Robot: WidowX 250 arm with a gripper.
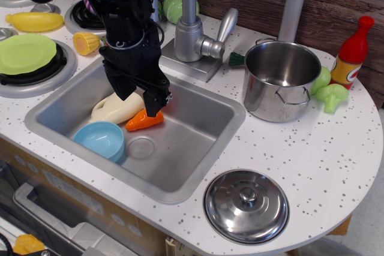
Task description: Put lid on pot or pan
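The lid (246,205), round shiny steel with a small centre knob, lies flat on the speckled counter near the front edge, right of the sink. The pot (281,80), a deep shiny steel cylinder with wire loop handles, stands open and empty on the counter behind it, right of the faucet. My gripper (139,99) hangs on the black arm over the left part of the sink, far left of both. Its fingers point down, open, with nothing between them, just above a cream toy and an orange carrot.
The sink (198,148) holds a blue bowl (100,139), an orange carrot (144,120) and a cream toy (115,107). The faucet (193,34) stands behind it. A green plate (25,53) sits on a burner at left. A ketchup bottle (351,53) and green vegetables (332,96) stand right of the pot.
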